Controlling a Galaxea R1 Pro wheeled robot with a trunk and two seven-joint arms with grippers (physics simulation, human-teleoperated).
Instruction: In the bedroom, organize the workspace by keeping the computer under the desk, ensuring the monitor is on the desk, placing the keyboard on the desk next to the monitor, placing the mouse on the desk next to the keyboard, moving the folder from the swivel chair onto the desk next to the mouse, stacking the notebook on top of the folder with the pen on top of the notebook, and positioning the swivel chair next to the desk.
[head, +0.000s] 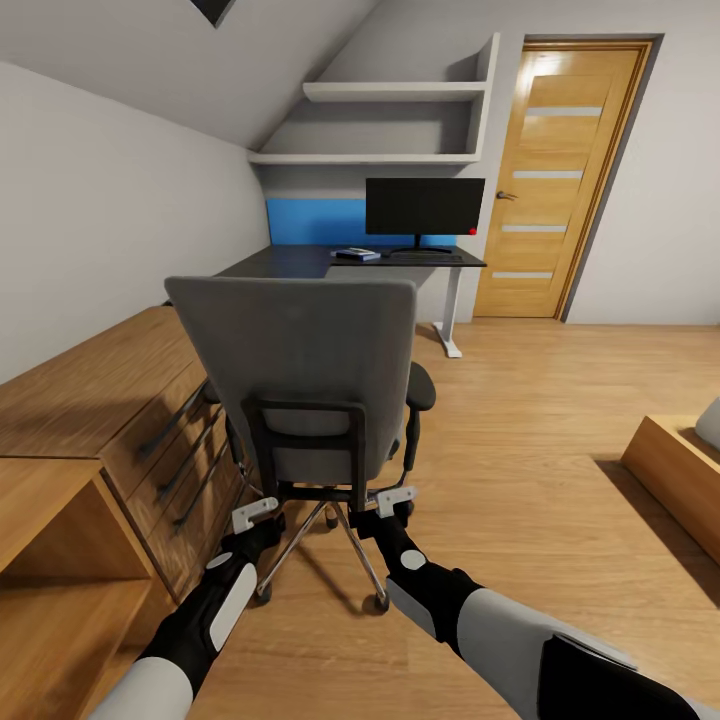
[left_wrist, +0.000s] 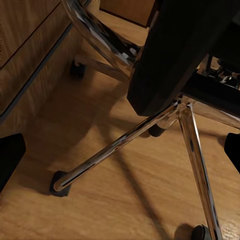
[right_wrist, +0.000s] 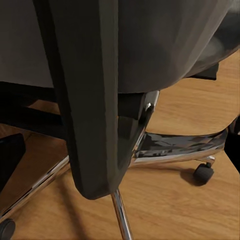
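Note:
I face the back of the grey swivel chair (head: 300, 350), which stands between me and the black desk (head: 285, 263). My left gripper (head: 256, 516) and right gripper (head: 396, 499) are both open, low behind the chair on either side of its black back frame. In the left wrist view the chrome base (left_wrist: 125, 140) lies between dark fingertips (left_wrist: 9, 157). The black back frame (right_wrist: 95, 100) fills the right wrist view. On the desk stand the monitor (head: 425, 207) and the keyboard (head: 425, 256). A flat blue and grey item (head: 357, 254) lies to the keyboard's left. Mouse, pen and computer are hidden.
A light wooden drawer cabinet (head: 110, 400) runs close along the chair's left. A wooden door (head: 560, 180) and wall shelves (head: 390, 120) are behind the desk. A low wooden box (head: 680, 470) sits at the right. Open wood floor (head: 520, 420) lies right of the chair.

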